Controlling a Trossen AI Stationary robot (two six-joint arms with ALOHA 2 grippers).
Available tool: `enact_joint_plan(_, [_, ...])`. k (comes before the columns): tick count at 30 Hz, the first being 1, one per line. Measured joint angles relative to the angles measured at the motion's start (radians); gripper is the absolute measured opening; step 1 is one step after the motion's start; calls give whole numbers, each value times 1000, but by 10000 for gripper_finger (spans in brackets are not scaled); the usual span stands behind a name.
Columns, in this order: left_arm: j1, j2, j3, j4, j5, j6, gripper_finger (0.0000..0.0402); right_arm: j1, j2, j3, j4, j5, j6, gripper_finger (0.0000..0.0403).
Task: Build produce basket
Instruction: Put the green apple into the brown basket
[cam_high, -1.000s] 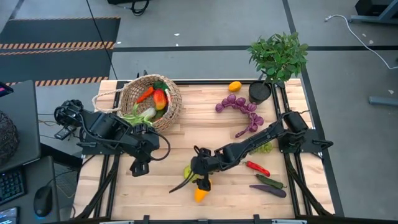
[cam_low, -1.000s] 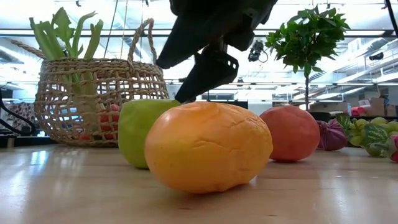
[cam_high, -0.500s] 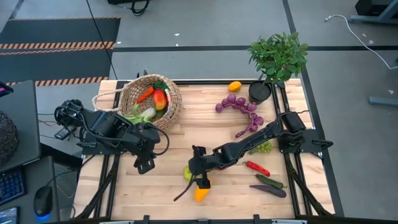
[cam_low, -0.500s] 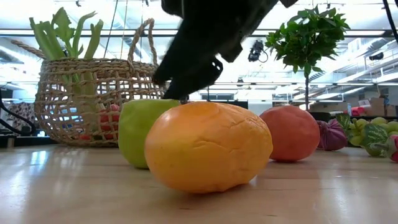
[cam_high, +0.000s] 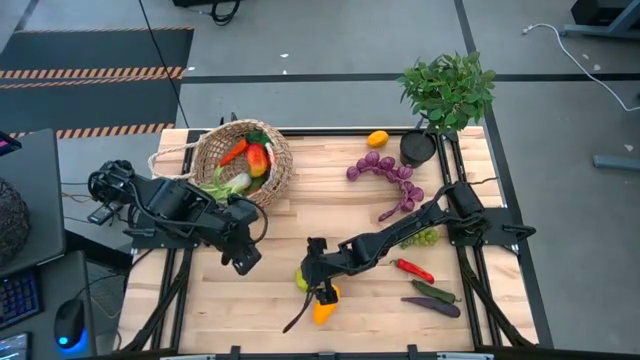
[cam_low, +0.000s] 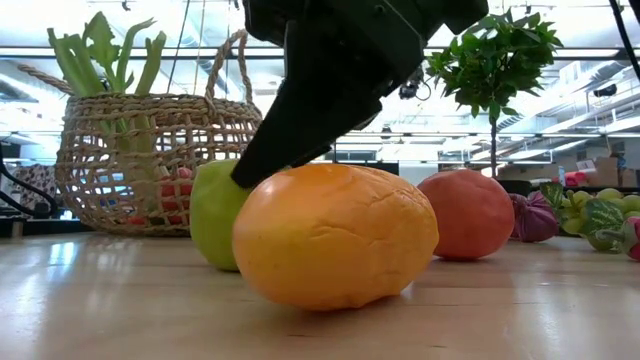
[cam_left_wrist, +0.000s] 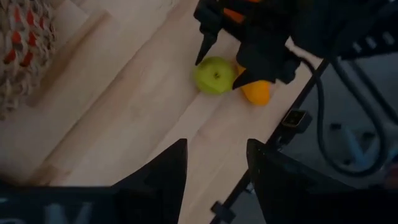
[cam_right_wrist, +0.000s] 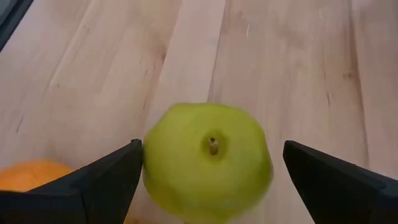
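We're seeing the wicker basket (cam_high: 245, 158) sitting upright at the worktop's far left, holding a carrot (cam_high: 233, 151), a leek (cam_high: 225, 183) and a red-orange pepper (cam_high: 257, 158). A green apple (cam_right_wrist: 208, 158) and an orange fruit (cam_low: 335, 236) are lying touching near the front edge. Purple grapes (cam_high: 385, 170), chili (cam_high: 413, 270), a cucumber and an eggplant are lying to the right.

Wooden table (cam_high: 330, 205): basket (cam_high: 243, 163) upper left, pot (cam_high: 418, 148) upper right, grapes (cam_high: 385, 170) right, apple (cam_high: 303, 277) and orange (cam_high: 321, 312) bottom centre.
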Motion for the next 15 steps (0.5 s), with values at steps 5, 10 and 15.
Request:
enact_joint_plan(5, [0,0,0,40,-2,-24,172,-1,0,0,-7,-2,-3,355])
enact_joint_plan(10, [0,0,0,45,-7,-2,172,-1,0,0,-8,-3,1,302])
enact_joint_plan(15, [0,0,0,45,-7,76,172,-10,-14,0,-25,-5,59,282])
